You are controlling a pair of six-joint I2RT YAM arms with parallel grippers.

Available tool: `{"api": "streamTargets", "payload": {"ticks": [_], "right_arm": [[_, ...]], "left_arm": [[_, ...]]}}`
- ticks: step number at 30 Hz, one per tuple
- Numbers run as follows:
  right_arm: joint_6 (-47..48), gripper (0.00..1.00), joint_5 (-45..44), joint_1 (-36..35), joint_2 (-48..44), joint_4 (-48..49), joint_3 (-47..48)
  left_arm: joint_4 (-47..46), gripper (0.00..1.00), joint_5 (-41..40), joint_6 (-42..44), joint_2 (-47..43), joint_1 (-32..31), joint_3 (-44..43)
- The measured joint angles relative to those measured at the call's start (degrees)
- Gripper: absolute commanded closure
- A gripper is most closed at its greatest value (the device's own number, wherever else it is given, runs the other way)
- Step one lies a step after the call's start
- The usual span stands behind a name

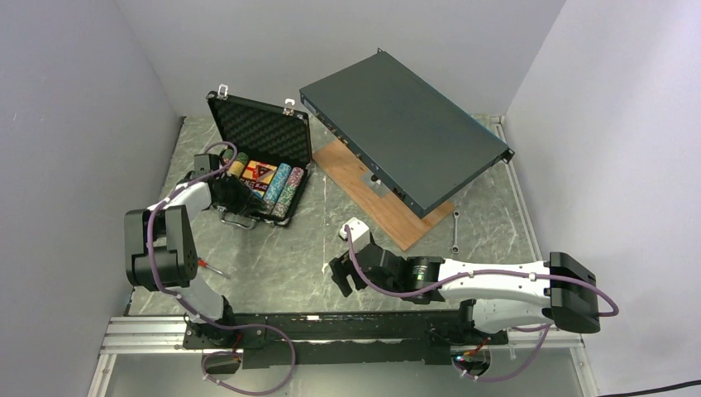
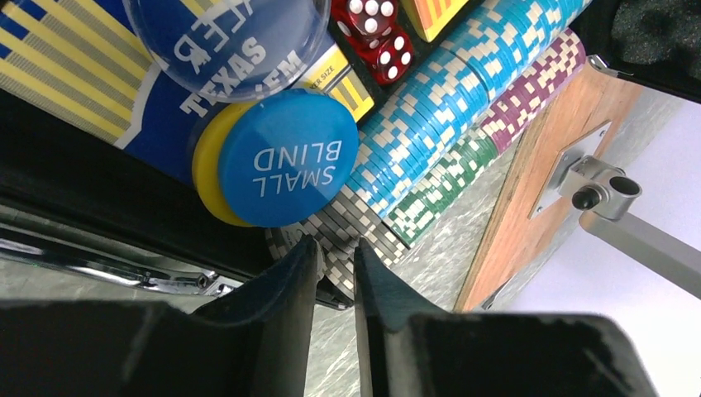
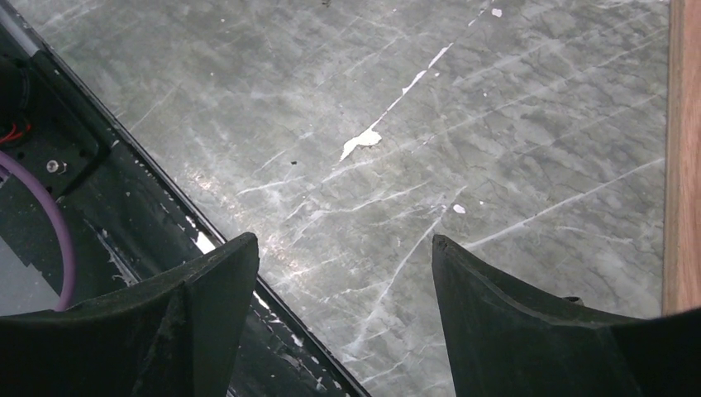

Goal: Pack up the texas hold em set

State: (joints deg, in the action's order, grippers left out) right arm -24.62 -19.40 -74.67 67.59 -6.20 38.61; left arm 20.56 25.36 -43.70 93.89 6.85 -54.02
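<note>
Texas hold em set (image 1: 263, 164) (lid up) just beyond left end effector (image 2: 335, 245), narrow and empty, right end effector (image 3: 343, 242) wide

I see the small black briefcase (image 1: 263, 169) lying open at the far left of the table (image 1: 314, 248). Its lid stands up, lined with grey egg-crate foam (image 1: 266, 132), with silver latches (image 1: 288, 106) on its top edge. Inside, rows of blue, purple, green and grey chips (image 2: 438, 107) lie side by side, and a blue disc (image 2: 288, 157) marked SMALL BLIND rests on a yellow disc (image 2: 207, 165).
</note>
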Motion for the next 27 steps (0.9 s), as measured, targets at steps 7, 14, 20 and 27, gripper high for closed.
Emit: {"api": "streamTargets", "payload": {"ticks": [7, 14, 20, 27], "right_arm": [[-1.6, 0.15, -2.9, 0.0, -0.1, -3.3, 2.6], [-3.1, 0.13, -5.7, 0.0, -0.6, -4.6, 2.9], [-3.3, 0.13, -5.5, 0.1, 0.0, -4.3, 2.9], [-1.3, 0.13, -3.4, 0.3, 0.5, -3.0, 2.9]], "left_arm": [[3.4, 0.53, 0.2, 2.1, -8.9, -0.2, 0.8], [2.2, 0.37, 9.1, 4.0, -27.5, -0.5, 13.9], [4.8, 0.01, 10.7, 3.8, -37.8, -4.1, 20.2], [11.4, 0.02, 0.3, 4.5, -43.7, -9.7, 9.6]]}}
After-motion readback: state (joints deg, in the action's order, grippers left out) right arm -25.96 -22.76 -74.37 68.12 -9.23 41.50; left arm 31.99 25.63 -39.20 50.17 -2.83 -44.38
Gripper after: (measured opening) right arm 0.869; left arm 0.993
